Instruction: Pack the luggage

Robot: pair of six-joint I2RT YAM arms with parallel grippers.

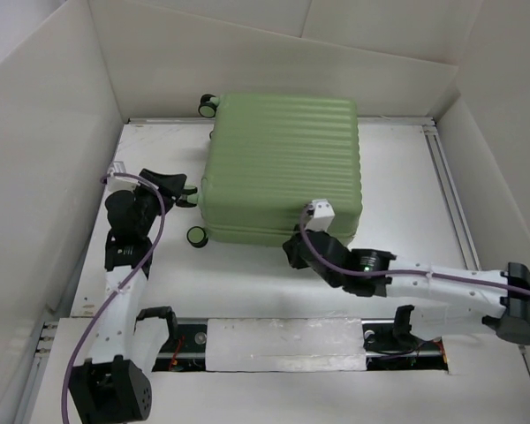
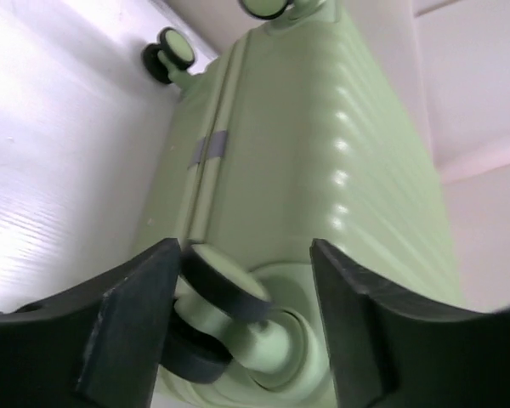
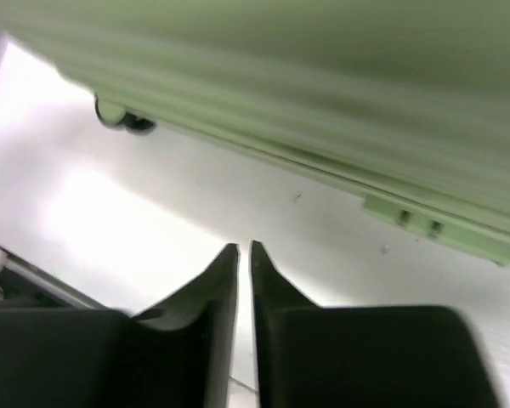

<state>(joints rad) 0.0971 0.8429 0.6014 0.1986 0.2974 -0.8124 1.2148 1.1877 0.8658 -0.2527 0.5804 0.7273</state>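
Observation:
The luggage [image 1: 283, 163] is a pale green ribbed suitcase lying flat and closed at the back middle of the table. My left gripper [image 1: 187, 196] is at its left side, open, with its jaws on either side of a black-and-green wheel [image 2: 225, 285]. The left finger touches that wheel and the right finger stands clear of it. In the left wrist view the left gripper [image 2: 245, 255] looks along the shell [image 2: 323, 153]. My right gripper [image 1: 293, 250] sits low in front of the luggage's near edge [image 3: 323, 68]. The right gripper [image 3: 244, 248] has only a thin slit between its fingers, with nothing in it.
White walls box in the table on the left, back and right. A metal rail [image 1: 450, 194] runs along the right side. A white padded strip [image 1: 283, 344] lies at the near edge between the arm bases. Another wheel [image 1: 197, 235] sticks out at the luggage's front left corner.

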